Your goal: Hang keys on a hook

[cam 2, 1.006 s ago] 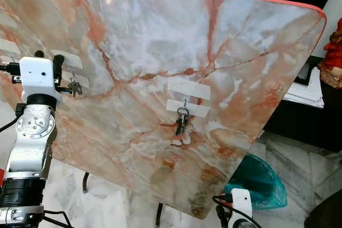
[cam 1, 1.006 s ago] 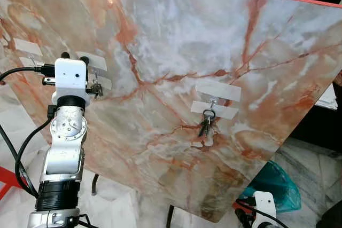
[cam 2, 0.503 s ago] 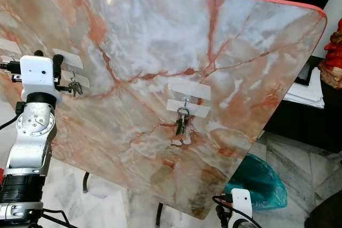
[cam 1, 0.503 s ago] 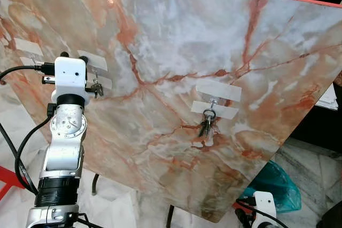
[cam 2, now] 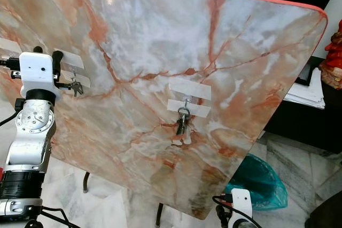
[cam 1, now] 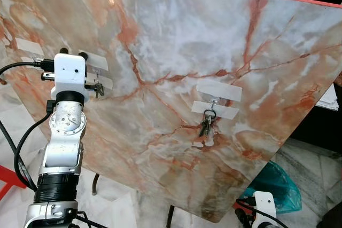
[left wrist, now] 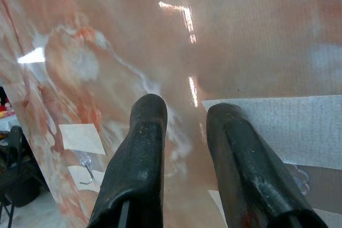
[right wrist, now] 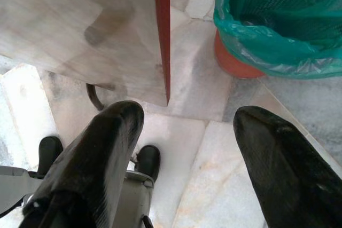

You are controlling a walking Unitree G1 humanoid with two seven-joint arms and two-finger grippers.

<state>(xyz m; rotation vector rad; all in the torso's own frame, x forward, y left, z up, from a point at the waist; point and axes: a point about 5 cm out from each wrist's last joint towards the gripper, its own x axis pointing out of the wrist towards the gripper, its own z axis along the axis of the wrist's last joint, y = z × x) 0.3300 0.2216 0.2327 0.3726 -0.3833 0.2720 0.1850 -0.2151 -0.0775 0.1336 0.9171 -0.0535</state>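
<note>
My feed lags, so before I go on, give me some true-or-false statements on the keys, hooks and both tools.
1. A bunch of keys hangs on the middle hook. True.
2. The left tool is down by the floor. False: it is raised at the marble board, beside the left keys.
3. The left tool grips keys. False: its fingers are apart and hold nothing.
4. The right tool is open above the floor. True.

A home interior seems to be showing: marble floor tiles (right wrist: 197,148), a green-lined waste bin (cam 2: 262,182), stacked papers (cam 2: 304,92).
</note>
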